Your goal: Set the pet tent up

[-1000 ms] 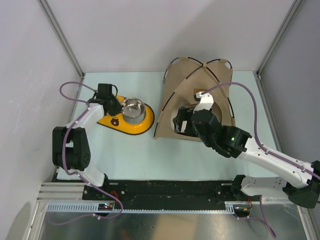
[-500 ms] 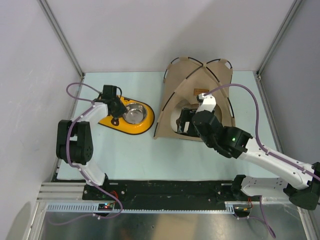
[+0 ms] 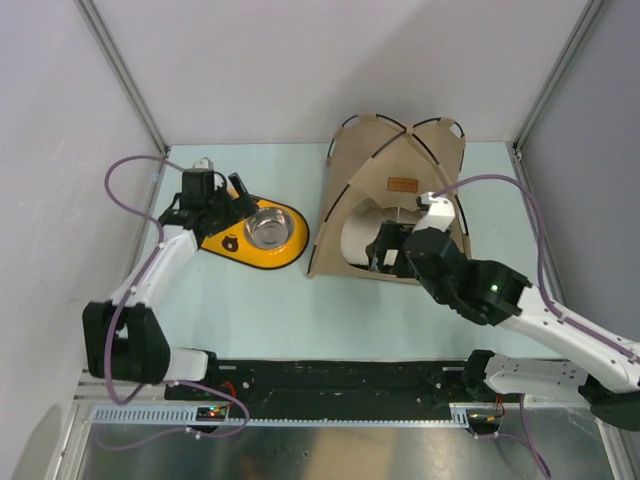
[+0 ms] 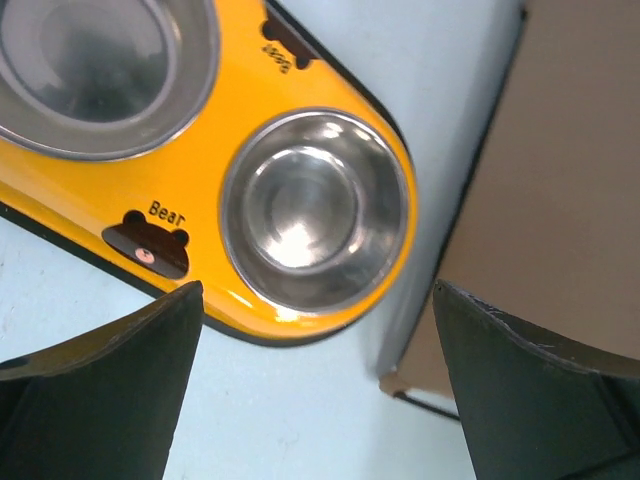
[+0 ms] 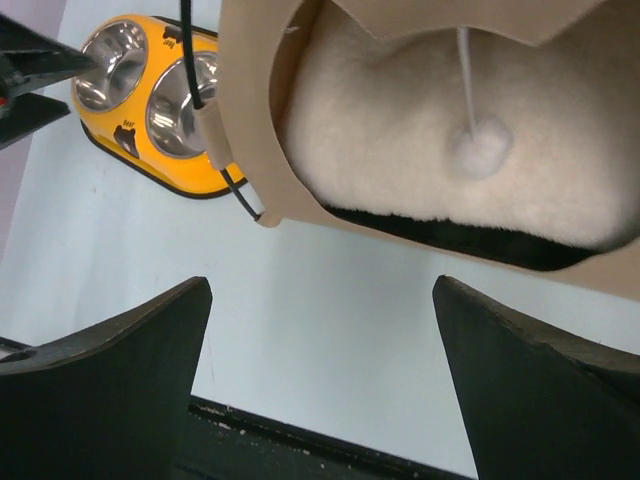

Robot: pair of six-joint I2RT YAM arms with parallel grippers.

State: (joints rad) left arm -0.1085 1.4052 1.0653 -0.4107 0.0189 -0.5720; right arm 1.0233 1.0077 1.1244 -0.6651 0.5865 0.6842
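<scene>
Top external view: the tan beige fabric pet tent point(image 3: 395, 195) with thin black poles stood erect on the far right part of the pale green desk point(image 3: 270, 300), its opening facing the near edge. A small brown label patch point(image 3: 402, 184) showed on its front panel, above the opening.

My right hand point(image 3: 384, 252) was at the mouth of the tent, high above the desk. Right wrist view: both black fingers point(image 5: 110, 390) stood wide apart with nothing between them. Beyond them, a cream fluffy pillow point(image 5: 400, 130) filled the inside of the tent, and a little white pom-pom point(image 5: 478, 145) hung on a cord in front of it. One black pole point(image 5: 192, 55) ran down the left edge of the opening.

My left hand point(image 3: 232, 195) hovered over the far end of the yellow double-bowl holder point(image 3: 225, 243), just left of the tent and apart from it. Left wrist view: its fingers point(image 4: 100, 390) were spread wide and gripped nothing. Below them lay a round steel bowl point(image 4: 313, 208) seated in the holder, a second steel bowl point(image 4: 95, 60) beside it, and a bear mark printed on the yellow surface. I could not tell whether either hand touched anything.
</scene>
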